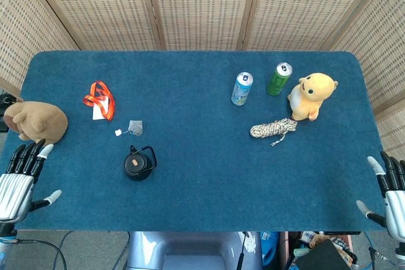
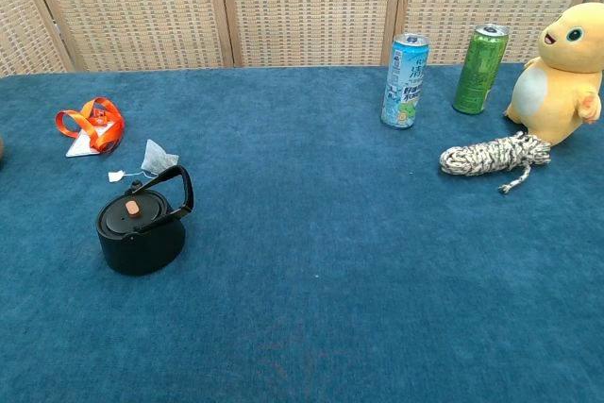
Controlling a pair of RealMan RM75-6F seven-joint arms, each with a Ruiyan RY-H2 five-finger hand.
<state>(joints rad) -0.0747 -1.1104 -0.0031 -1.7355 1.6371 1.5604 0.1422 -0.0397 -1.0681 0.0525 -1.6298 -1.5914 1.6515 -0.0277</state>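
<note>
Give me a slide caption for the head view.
Open hands flank a kettle, two cans, rope and plush toys.

A black kettle (image 2: 142, 228) is seen near a tea bag (image 2: 156, 158) and an orange strap (image 2: 92, 123) — 2 cans (image 2: 405, 80) stand beside a yellow toy (image 2: 557, 73) and a rope (image 2: 494, 154).

Two cans: blue (image 1: 242, 88), green (image 1: 278, 79). Two plush toys: yellow (image 1: 312, 96), brown (image 1: 35, 121). One kettle (image 1: 138, 163).
</note>
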